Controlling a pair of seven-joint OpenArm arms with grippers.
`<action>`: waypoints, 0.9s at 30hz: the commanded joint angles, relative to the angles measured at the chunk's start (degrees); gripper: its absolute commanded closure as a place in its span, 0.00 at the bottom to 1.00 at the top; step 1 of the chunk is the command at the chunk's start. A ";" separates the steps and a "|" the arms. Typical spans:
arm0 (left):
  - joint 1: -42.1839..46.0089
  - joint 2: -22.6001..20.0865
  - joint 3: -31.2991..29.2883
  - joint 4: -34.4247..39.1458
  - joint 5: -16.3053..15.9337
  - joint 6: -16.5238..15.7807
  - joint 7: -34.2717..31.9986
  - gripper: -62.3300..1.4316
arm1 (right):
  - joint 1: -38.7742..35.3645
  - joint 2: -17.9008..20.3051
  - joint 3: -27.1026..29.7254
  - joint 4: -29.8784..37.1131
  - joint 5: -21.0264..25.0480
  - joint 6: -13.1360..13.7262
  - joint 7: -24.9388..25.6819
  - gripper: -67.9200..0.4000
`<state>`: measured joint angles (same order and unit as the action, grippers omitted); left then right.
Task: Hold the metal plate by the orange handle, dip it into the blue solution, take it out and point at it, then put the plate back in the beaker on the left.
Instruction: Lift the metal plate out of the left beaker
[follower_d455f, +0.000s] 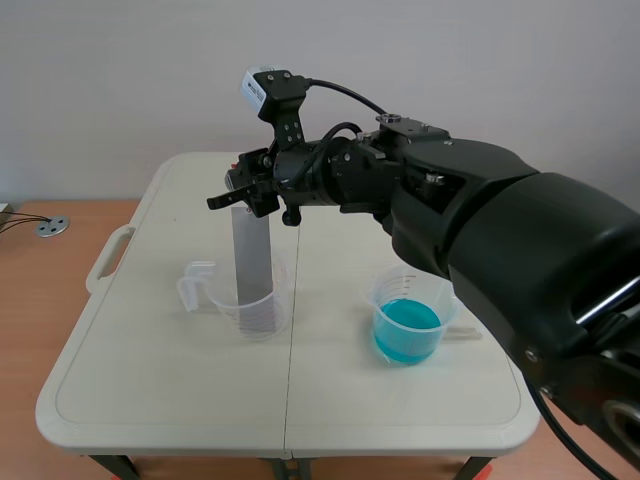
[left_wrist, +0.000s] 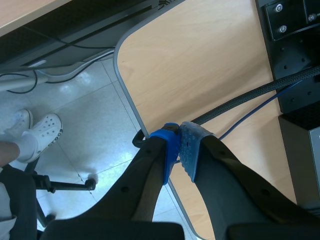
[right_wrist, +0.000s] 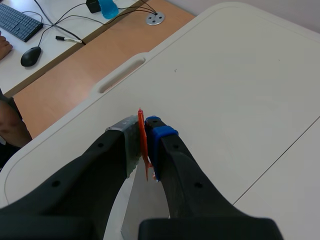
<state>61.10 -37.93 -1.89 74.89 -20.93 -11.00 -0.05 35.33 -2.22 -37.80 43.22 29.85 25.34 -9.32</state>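
**Right gripper (right_wrist: 144, 131) pinching orange handle (right_wrist: 143, 150), metal plate (follower_d455f: 251, 255) in left beaker (follower_d455f: 262, 318)**

Right arm (follower_d455f: 520, 260) is closest to my scene camera. It comes in from the right and reaches past the middle seam of the table (follower_d455f: 150, 380) to the left half. Its fingers are almost together, with only the thin orange handle edge-on between them. The grey pad (right_wrist: 131, 145) sits on one face and the blue pad (right_wrist: 161, 134) on the other, both pressed tight against it. The handle tip pokes slightly past the fingertips.

The metal plate hangs straight down from that grip, upright, with its lower end inside the clear left beaker. I can see the plate through the beaker wall but can't tell whether it touches the bottom.

The second beaker (follower_d455f: 448, 300), holding the blue solution (follower_d455f: 405, 330), stands on the right half of the table. It is well apart from the plate and under the right arm.

Left gripper (left_wrist: 178, 150) has its fingers pressed together, blue dotted pads (left_wrist: 170, 152) touching, nothing between them. It hangs over the rounded corner of a wooden desk (left_wrist: 200, 65) with a black cable (left_wrist: 250, 95) running across it. On the floor beside the desk I see a person's white shoes (left_wrist: 40, 131).

In my right wrist feed a keyboard (right_wrist: 17, 20) and mouse (right_wrist: 30, 56) lie on a desk beyond the table
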 joint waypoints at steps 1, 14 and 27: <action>0.59 0.46 0.00 0.85 -0.31 -0.33 -0.37 0.95 | 1.64 -0.17 0.17 1.18 0.20 0.33 0.72 0.98; 0.59 0.46 0.00 0.85 -0.33 -0.33 -0.35 0.95 | -0.52 0.33 0.17 3.82 -1.33 7.74 2.84 0.98; 0.61 0.46 0.00 0.85 -0.31 -0.33 -0.33 0.95 | -4.44 3.52 0.24 16.02 -6.73 7.67 5.25 0.98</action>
<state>61.10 -37.93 -1.89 74.89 -21.04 -11.00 -0.05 29.50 1.34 -37.80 58.72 22.35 32.86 -4.93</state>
